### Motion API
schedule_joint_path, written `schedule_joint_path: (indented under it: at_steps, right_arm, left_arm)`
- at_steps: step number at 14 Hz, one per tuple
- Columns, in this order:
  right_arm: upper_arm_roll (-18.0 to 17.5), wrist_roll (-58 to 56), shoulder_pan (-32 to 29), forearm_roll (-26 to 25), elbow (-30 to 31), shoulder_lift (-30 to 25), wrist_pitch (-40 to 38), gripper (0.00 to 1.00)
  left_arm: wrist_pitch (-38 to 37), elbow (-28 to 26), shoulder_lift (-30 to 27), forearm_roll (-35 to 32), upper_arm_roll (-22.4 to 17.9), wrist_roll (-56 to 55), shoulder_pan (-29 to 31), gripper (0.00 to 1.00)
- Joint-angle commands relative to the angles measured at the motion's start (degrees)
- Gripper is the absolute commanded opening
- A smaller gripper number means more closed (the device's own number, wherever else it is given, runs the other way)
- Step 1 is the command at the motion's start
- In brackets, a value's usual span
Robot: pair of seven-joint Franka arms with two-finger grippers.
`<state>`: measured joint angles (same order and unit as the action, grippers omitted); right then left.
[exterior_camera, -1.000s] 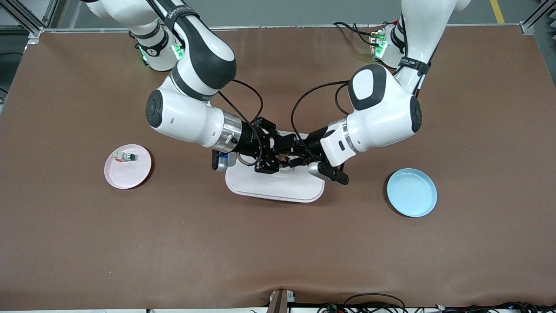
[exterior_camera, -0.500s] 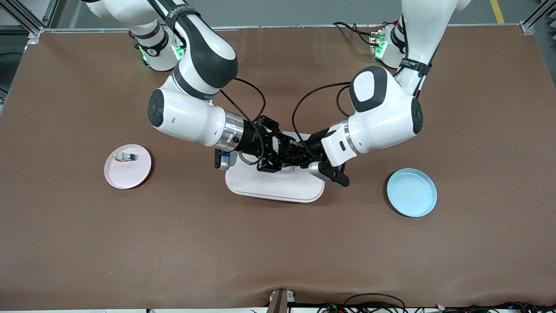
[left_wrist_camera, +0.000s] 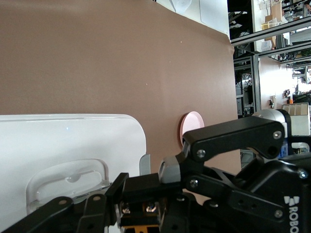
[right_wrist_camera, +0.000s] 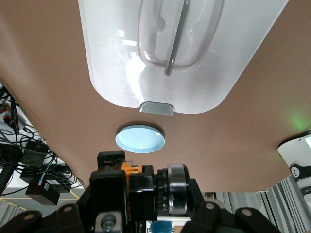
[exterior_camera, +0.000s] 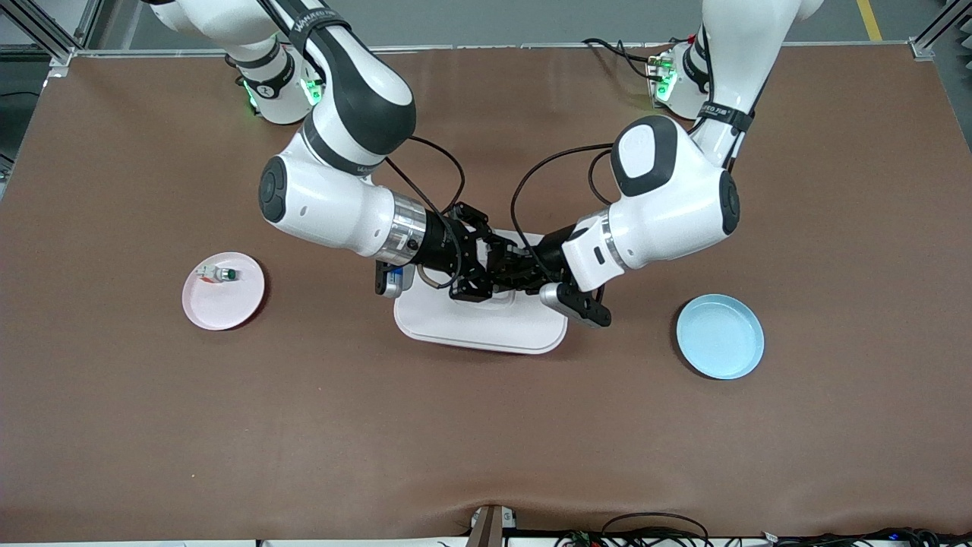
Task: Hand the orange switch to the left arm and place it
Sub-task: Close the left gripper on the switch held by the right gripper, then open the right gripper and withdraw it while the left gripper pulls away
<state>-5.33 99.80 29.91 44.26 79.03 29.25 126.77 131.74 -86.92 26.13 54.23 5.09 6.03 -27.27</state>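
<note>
Both grippers meet in the air over the lid of the white box (exterior_camera: 486,327), which also shows under them as the box (left_wrist_camera: 58,141) and the box (right_wrist_camera: 194,48). The orange switch (right_wrist_camera: 141,187) is a small black part with orange edges and a silver ring. My left gripper (exterior_camera: 510,273) is shut on the orange switch (left_wrist_camera: 141,227), its own jaws closed at the left gripper (left_wrist_camera: 143,213). My right gripper (exterior_camera: 493,275) faces it from the right arm's end, with the switch still at the right gripper (right_wrist_camera: 141,206). In the front view the interlocked hands hide the switch.
A pink plate (exterior_camera: 224,300) toward the right arm's end carries a small white switch with a green top (exterior_camera: 218,273). A blue plate (exterior_camera: 720,336) lies toward the left arm's end. Brown table surface surrounds the box.
The two grippers still meet over the box, and the left gripper has shut on the switch. Over the last half second nothing has visibly moved.
</note>
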Motion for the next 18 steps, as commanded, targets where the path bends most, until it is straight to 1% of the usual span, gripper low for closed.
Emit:
schedule_joint_path:
  at_steps: [1, 6, 8, 11, 13, 15, 18]
  right_arm:
    - [0.5, 0.2, 0.9, 1.2, -1.9, 1.2, -0.1, 1.00]
    - [0.6, -0.4, 0.5, 0.9, -2.3, 1.6, -0.3, 1.00]
    - [0.7, -0.8, -0.3, 0.7, -2.4, 1.6, -0.6, 1.00]
    - [0.8, -4.7, -1.4, 0.5, -2.3, 1.6, -1.1, 1.00]
    - [0.8, -10.9, -2.1, -1.3, -2.3, 1.5, -1.9, 1.00]
    - [0.8, -18.9, -2.2, -6.0, -2.4, 1.5, -5.2, 1.00]
    - [0.9, -28.8, -4.0, -7.3, -2.3, 1.2, -8.8, 1.00]
  left_arm:
    - [0.0, 0.5, 0.1, 1.0, 0.1, 1.4, 0.3, 0.00]
    - [-3.6, 0.4, -1.3, 0.1, 0.1, 1.4, 2.4, 0.00]
    - [-6.3, 0.3, -2.0, 0.0, 0.0, 1.7, 3.7, 0.00]
    - [-11.4, 0.3, -3.8, -0.3, -0.3, 2.6, 6.7, 0.00]
    - [-15.7, 0.7, -5.7, -5.1, -0.2, 2.8, 9.8, 0.00]
    - [-20.5, 0.8, -8.7, -10.7, -0.2, 2.8, 13.1, 0.00]
    - [-29.6, 2.1, -11.2, -17.6, -0.2, 2.9, 17.9, 0.00]
